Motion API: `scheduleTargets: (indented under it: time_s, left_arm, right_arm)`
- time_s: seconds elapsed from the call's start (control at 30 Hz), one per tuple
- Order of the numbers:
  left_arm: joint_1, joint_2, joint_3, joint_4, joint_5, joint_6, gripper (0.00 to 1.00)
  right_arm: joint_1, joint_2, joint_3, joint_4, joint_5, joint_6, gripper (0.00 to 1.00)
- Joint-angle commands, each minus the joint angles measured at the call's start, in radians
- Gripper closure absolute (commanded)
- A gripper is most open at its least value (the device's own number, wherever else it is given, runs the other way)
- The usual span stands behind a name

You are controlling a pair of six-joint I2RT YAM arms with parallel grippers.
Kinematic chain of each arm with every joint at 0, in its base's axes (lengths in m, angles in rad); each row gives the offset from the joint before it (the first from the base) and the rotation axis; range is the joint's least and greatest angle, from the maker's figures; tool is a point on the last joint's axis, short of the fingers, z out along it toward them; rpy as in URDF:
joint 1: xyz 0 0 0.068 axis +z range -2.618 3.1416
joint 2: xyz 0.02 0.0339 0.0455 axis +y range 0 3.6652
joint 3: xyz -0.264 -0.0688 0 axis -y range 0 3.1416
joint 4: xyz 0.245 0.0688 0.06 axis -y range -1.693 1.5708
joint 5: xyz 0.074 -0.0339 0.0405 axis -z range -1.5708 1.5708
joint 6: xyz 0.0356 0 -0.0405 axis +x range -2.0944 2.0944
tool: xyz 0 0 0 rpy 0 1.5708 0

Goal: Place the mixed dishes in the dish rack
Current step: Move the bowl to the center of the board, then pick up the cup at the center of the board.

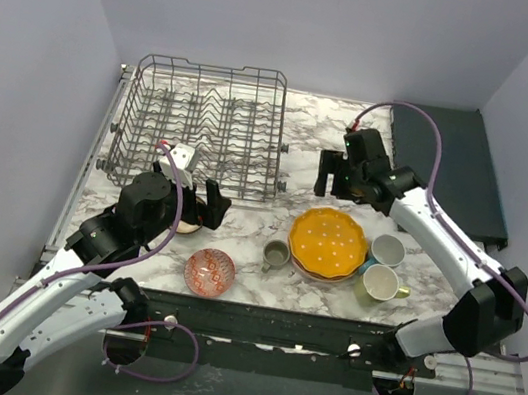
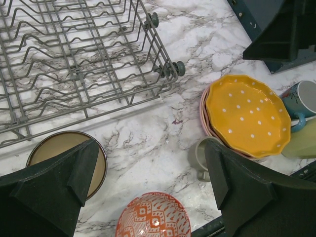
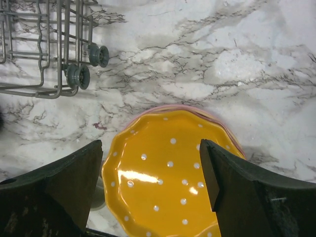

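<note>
Surveying a marble-patterned desk point(image 1: 300, 163) between pale lavender walls point(image 1: 305, 12), we note dish rack point(image 1: 206, 122) rear-left, orange dotted plate point(image 1: 328, 241) front; left tool point(image 2: 150, 148), right tool point(image 3: 150, 148) both wide, empty.

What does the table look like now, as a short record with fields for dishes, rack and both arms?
Dish rack: far left, no dishes in it
Orange dotted plate: stacked on pink plate, centre right
Mugs: blue mug and yellow-green mug, right of the plates
Grey cup: left of the plates
Red-patterned bowl: near edge
Beige bowl with dark rim: near side of the rack
Left gripper: fingers open, empty
Right gripper: fingers open over orange plate, empty
</note>
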State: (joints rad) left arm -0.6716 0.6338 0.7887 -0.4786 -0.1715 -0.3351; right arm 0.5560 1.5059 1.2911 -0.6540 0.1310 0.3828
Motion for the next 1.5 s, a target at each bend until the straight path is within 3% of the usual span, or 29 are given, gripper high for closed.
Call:
scheduleTargets:
  time_s: [0.0, 0.4, 0.67, 1.1, 1.47]
  left_arm:
    - [-0.001, -0.012, -0.007, -0.015, 0.020, 0.001, 0.01]
    - [-0.001, -0.012, -0.001, -0.024, 0.023, -0.007, 0.01]
    - [0.000, -0.016, 0.001, -0.025, 0.038, -0.010, 0.01]
    - [-0.001, -0.011, 0.000, -0.024, 0.046, -0.012, 0.01]
    - [-0.001, -0.009, -0.001, -0.026, 0.044, -0.012, 0.01]
  right_arm:
    - [0.002, -0.083, 0.004, -0.125, 0.087, 0.080, 0.13]
    - [0.002, -0.247, -0.050, -0.442, 0.238, 0.339, 0.14]
    - [0.001, -0.334, -0.154, -0.503, 0.272, 0.490, 0.16]
    - [-0.001, -0.262, -0.232, -0.459, 0.347, 0.541, 0.25]
    - [-0.025, -0.227, -0.299, -0.363, 0.360, 0.522, 0.41]
